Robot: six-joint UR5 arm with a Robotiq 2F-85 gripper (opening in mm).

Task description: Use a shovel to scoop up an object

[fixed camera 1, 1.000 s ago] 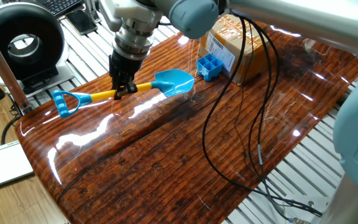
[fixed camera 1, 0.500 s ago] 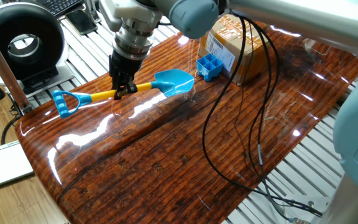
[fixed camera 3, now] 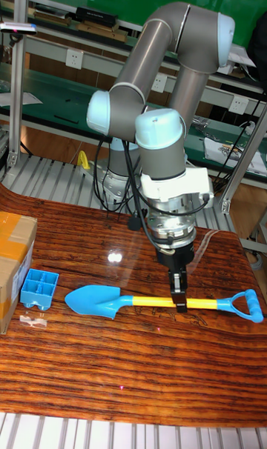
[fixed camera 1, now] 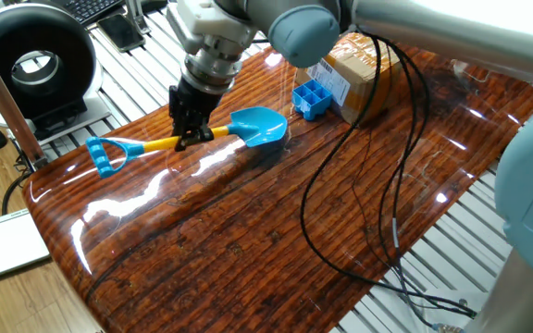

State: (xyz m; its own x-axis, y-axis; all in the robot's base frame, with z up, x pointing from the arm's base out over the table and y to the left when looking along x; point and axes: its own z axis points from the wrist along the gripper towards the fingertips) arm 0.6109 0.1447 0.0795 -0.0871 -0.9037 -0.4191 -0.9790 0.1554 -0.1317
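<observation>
The shovel (fixed camera 1: 253,125) (fixed camera 3: 94,301) has a light-blue blade, a yellow shaft and a blue loop end (fixed camera 1: 105,155) (fixed camera 3: 248,305). My gripper (fixed camera 1: 191,138) (fixed camera 3: 179,299) is shut on the yellow shaft near its middle and holds the shovel just above the wooden table (fixed camera 1: 248,231), the blade pointing toward the object. The object (fixed camera 1: 312,98) (fixed camera 3: 39,287), a small blue four-compartment tray, rests on the table a short gap beyond the blade tip, against a brown cardboard box.
The brown cardboard box (fixed camera 1: 354,69) (fixed camera 3: 13,260) stands right behind the tray. Black cables (fixed camera 1: 359,185) hang from the arm and trail over the right half of the table. A round black device (fixed camera 1: 30,60) sits off the table's left end.
The gripper has shifted slightly right and away from the camera with the shovel in it. The loop end has stayed at about the same height. The tray has not moved.
</observation>
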